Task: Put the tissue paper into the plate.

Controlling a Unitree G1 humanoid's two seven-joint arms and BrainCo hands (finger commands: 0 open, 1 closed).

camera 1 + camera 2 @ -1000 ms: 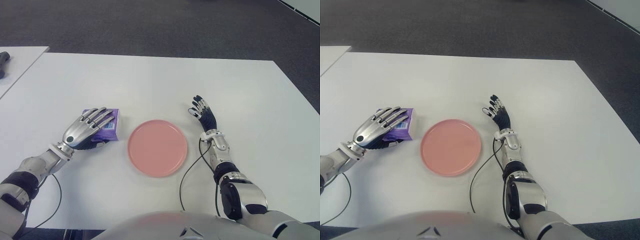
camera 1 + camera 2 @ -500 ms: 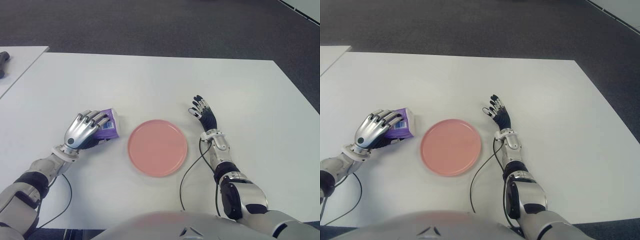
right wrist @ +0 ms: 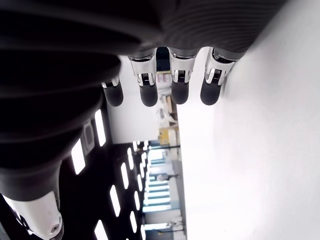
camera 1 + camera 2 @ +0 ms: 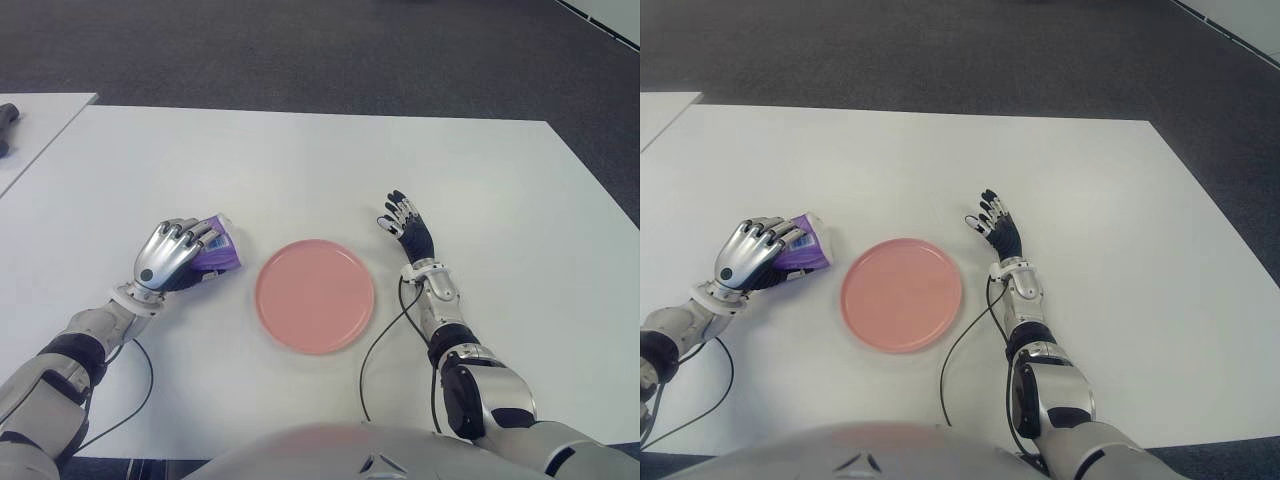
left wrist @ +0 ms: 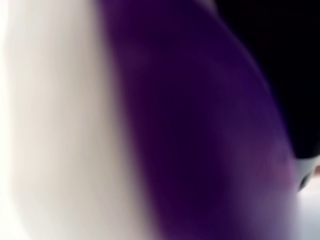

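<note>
Purple tissue pack [image 4: 218, 252] sits clenched in the left hand [image 4: 172, 256], just left of the pink plate [image 4: 315, 295]; the right hand [image 4: 405, 228], fingers spread and empty, shows beyond the plate's right side.

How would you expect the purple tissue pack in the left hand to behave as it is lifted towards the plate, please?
The tissue pack looks like a soft film-wrapped packet, so it is probably light and may squash a little under the left hand, whose fingers curl over it. Its glossy wrapper could be slightly slippery. Being flat, it should not roll on the plate.
</note>
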